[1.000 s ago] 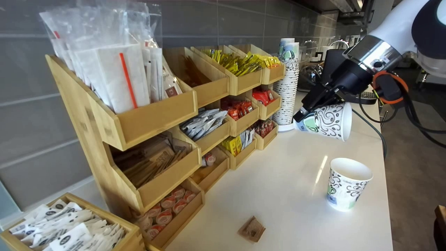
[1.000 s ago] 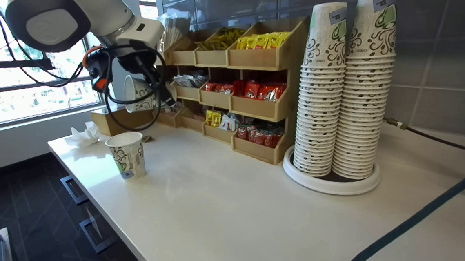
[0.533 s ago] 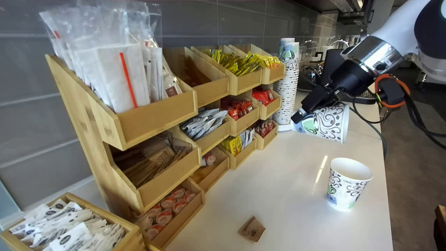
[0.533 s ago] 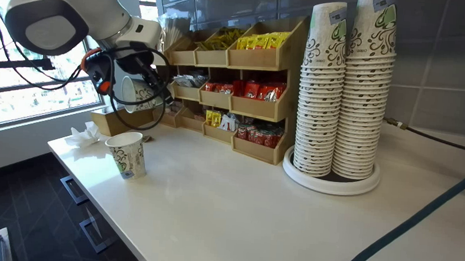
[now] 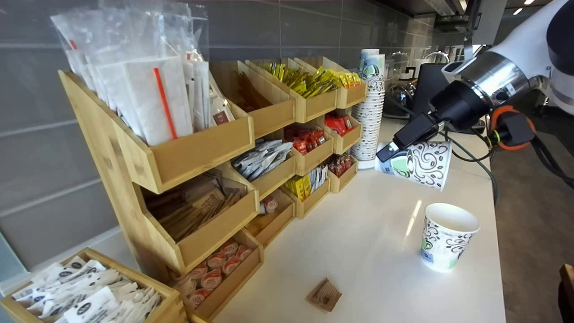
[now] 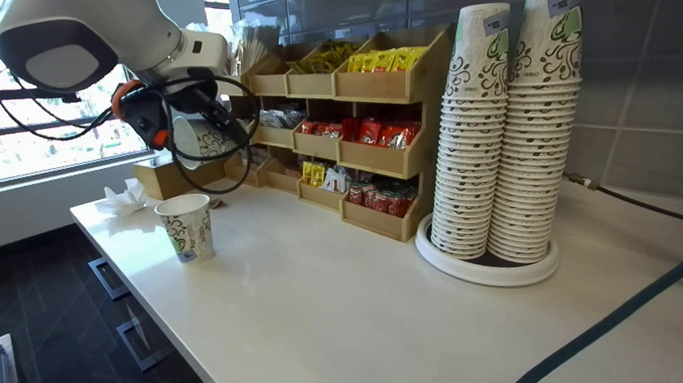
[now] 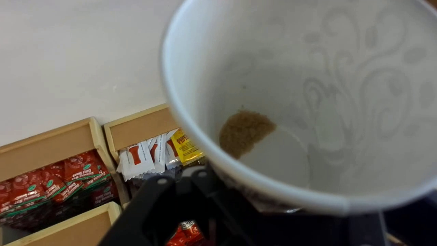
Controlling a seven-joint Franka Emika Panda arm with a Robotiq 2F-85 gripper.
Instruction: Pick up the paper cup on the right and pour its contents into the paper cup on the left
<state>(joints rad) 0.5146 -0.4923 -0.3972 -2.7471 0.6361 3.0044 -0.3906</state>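
Tipped further than a second ago, the lifted paper cup (image 5: 428, 165) now dips its mouth a shade lower than its base, and the claw (image 5: 390, 155) is clamped on it close to that base, holding it clear of the bench (image 5: 358, 251). Lower down, upright and unmoved in both exterior views, stands the receiving cup (image 5: 450, 238). Brown grains (image 7: 245, 133) in the wrist view lie heaped at the bottom of the lifted cup, so the pour has probably yet to start. More tilt looks needed, and since I cannot tell whether the rim hangs squarely above the receiving cup, a spill onto the bench is the risk
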